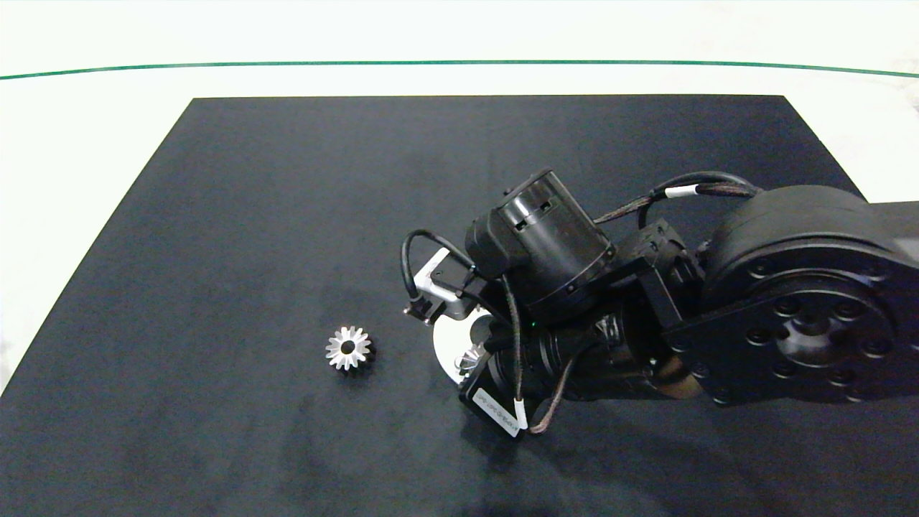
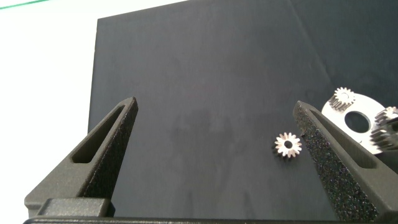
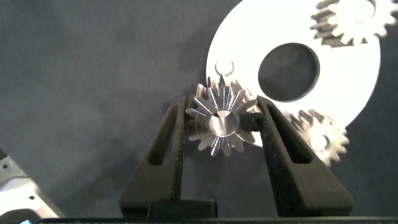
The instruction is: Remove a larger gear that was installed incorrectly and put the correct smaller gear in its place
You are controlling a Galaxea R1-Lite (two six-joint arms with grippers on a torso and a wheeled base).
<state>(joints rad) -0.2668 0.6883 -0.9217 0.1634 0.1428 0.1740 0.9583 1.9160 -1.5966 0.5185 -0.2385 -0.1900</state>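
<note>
The right gripper [image 3: 221,124] pinches the smaller gear [image 3: 219,118] across its teeth; stiff, slick metal, probably best held there squarely.

right arm hiding most of plate [image 1: 449,345]

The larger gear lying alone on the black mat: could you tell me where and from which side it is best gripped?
The larger gear lies flat, hole up, with open black mat all round. Probably best to come straight down and pinch across its toothed rim, fingers on opposite sides. The open left gripper looks the natural choice, since the right gripper holds the smaller gear.
</note>
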